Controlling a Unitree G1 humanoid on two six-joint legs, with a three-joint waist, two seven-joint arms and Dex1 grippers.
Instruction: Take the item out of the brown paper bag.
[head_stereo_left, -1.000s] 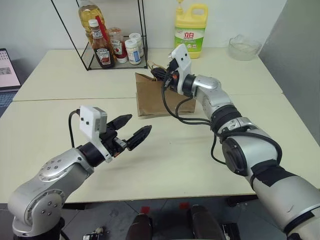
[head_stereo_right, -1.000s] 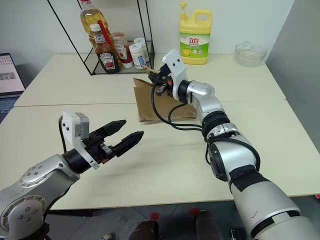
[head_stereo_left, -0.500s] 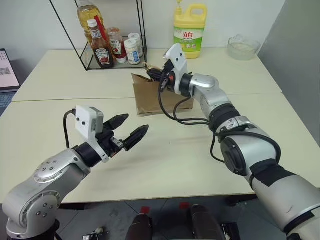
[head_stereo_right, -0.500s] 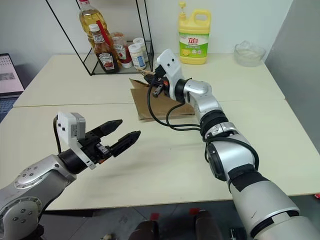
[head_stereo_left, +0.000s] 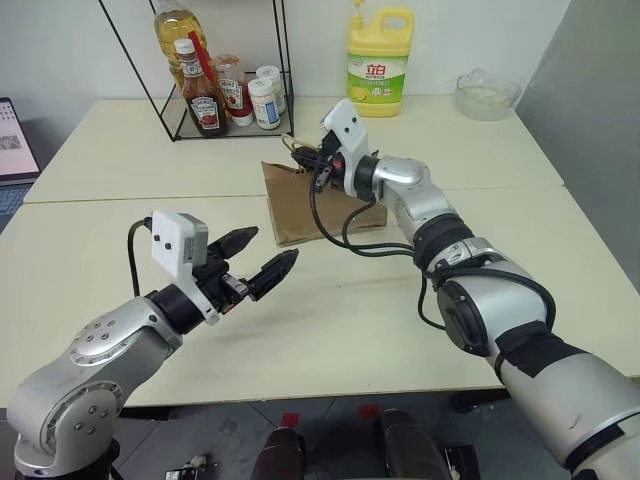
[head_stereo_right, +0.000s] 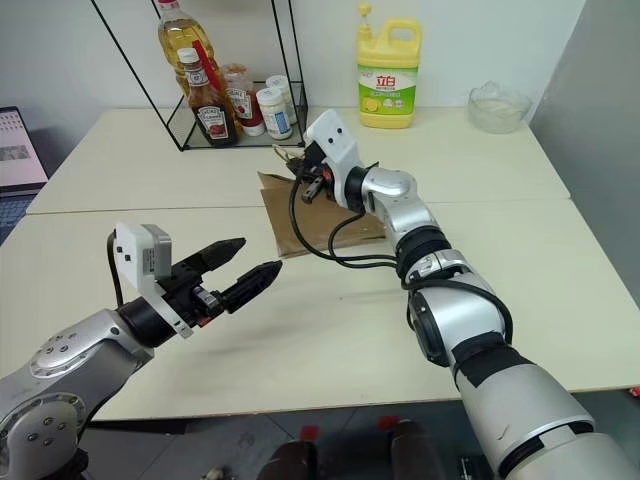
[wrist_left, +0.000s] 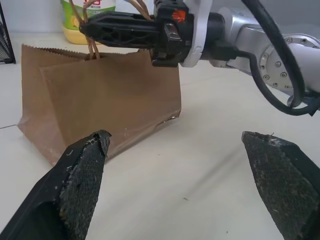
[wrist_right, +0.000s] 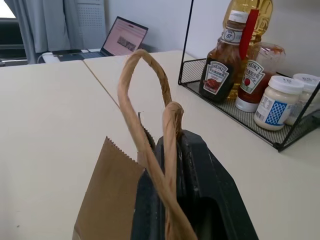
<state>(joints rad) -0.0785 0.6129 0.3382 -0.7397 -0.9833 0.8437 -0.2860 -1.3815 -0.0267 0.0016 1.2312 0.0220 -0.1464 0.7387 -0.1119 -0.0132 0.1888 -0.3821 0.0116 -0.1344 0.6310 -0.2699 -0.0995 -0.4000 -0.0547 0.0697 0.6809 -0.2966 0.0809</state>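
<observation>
Right pincer (wrist_left: 92, 30) clamped shut on cord handles (wrist_right: 150, 125) of brown paper bag (head_stereo_left: 305, 205), fingers level at bag's top edge. Bag upright on tabletop (head_stereo_left: 400, 300), mid-table, in front of wire rack (head_stereo_left: 230, 110) with sauce bottles (head_stereo_left: 205, 95). Item not visible; can't tell if inside bag. Left pincer (head_stereo_left: 262, 258) spread wide, holding nothing, hovering above tabletop near bag, pointing at it. Yellow detergent jug (head_stereo_left: 379, 60) behind bag.
</observation>
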